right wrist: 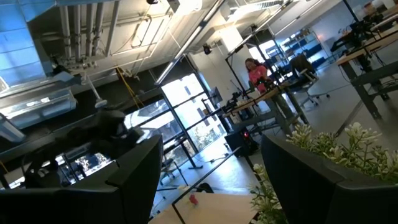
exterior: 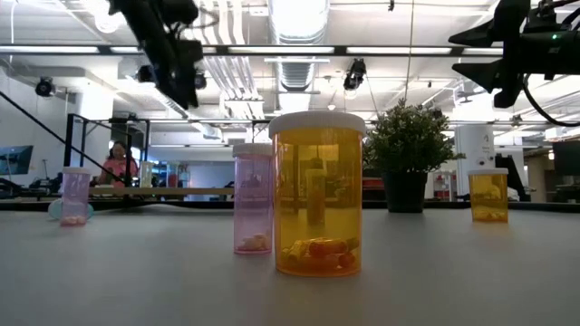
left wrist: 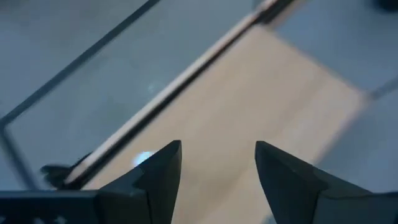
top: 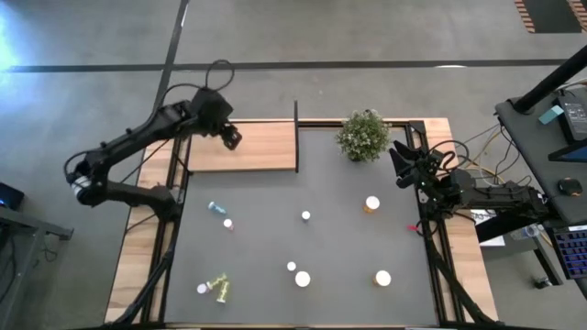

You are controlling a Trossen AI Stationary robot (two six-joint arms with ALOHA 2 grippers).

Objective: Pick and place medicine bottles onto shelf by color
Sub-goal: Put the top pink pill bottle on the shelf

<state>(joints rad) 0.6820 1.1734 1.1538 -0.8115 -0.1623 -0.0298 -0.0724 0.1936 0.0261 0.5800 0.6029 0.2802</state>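
Observation:
The shelf (top: 257, 147), a light-wood board with black posts, lies at the table's far left. My left gripper (top: 229, 137) hangs open over the shelf's left part, and the board (left wrist: 249, 106) shows between its fingers with nothing held. Medicine bottles stand scattered on the dark tabletop. They include a bluish one (top: 216, 208), orange ones (top: 371, 203) (top: 382, 277), a pink one (exterior: 253, 199) and a large orange one (exterior: 317, 195). A yellow-green bottle (top: 220, 289) lies on its side at the near left. My right gripper (right wrist: 211, 162) waits open and raised at the table's right edge.
A bushy potted plant (top: 364, 135) stands at the far edge, right of the shelf and close to my right gripper (top: 401, 161). Wooden strips and black frame rails (top: 431, 247) run along the table's sides. A person (exterior: 119, 163) stands in the room far behind.

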